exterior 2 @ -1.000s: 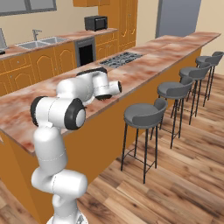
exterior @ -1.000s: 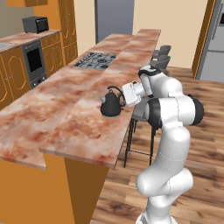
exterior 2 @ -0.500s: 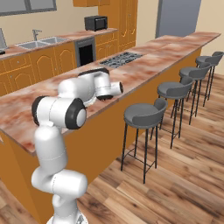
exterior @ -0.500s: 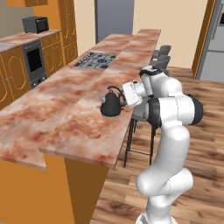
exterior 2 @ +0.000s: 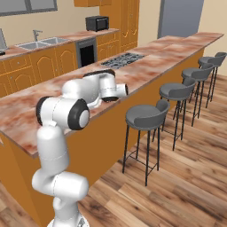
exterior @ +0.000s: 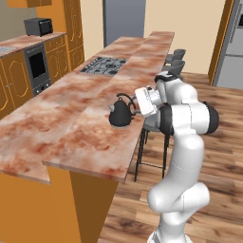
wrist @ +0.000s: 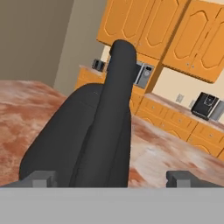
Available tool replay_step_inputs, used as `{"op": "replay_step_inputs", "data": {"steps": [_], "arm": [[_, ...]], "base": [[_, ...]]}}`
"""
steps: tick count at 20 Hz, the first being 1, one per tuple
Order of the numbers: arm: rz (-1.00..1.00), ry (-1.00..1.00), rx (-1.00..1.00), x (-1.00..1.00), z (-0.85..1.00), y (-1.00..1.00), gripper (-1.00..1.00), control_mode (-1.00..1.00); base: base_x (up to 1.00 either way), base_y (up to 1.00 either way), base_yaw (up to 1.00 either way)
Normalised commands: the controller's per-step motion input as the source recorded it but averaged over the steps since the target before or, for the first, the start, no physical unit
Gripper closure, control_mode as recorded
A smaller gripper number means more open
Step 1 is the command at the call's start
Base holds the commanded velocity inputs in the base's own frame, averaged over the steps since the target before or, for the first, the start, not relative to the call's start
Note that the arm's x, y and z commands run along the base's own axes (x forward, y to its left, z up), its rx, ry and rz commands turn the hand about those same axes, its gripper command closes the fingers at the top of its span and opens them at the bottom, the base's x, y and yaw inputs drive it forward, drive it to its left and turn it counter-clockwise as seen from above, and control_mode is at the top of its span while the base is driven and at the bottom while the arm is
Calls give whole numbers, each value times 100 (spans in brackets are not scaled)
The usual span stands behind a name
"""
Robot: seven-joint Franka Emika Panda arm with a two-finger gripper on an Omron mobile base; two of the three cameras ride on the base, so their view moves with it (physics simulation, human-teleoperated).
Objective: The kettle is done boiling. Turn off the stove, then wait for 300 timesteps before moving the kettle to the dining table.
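Observation:
The black kettle (exterior: 120,114) stands upright on the dining table (exterior: 95,142), close to its stool-side edge. My gripper (exterior: 136,112) reaches in level from the right and is open, its tips just beside the kettle's body. In the hand view the kettle (wrist: 87,131) looms close between my two wide-apart fingertips (wrist: 41,178), its arched handle facing me, and neither tip visibly touches it. The stove (exterior: 104,64) lies farther along the lower worktop, also seen as the stove (exterior 2: 122,59) from the right. My gripper (exterior 2: 122,91) sits over the table's edge there.
Grey bar stools (exterior 2: 146,117) line the floor side of the dining table (exterior 2: 177,46). An oven (exterior: 37,71) and microwave (exterior: 39,26) stand at the far left wall, a sink (exterior 2: 40,43) on the back counter, a fridge (exterior: 232,47) at far right.

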Motion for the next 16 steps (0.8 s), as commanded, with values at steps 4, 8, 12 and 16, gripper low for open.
{"op": "replay_step_inputs", "data": {"steps": [4, 8, 12, 16], "arm": [[5, -10, 2, 11, 0, -23, -100, -100], [5, -11, 3, 9, 0, -27, -100, -100], [5, -11, 3, 6, 0, -28, -100, -100], [3, -10, 2, 0, 0, -30, -100, -100]], "base": [[0, 0, 0], [0, 0, 0], [0, 0, 0], [0, 0, 0]]}}
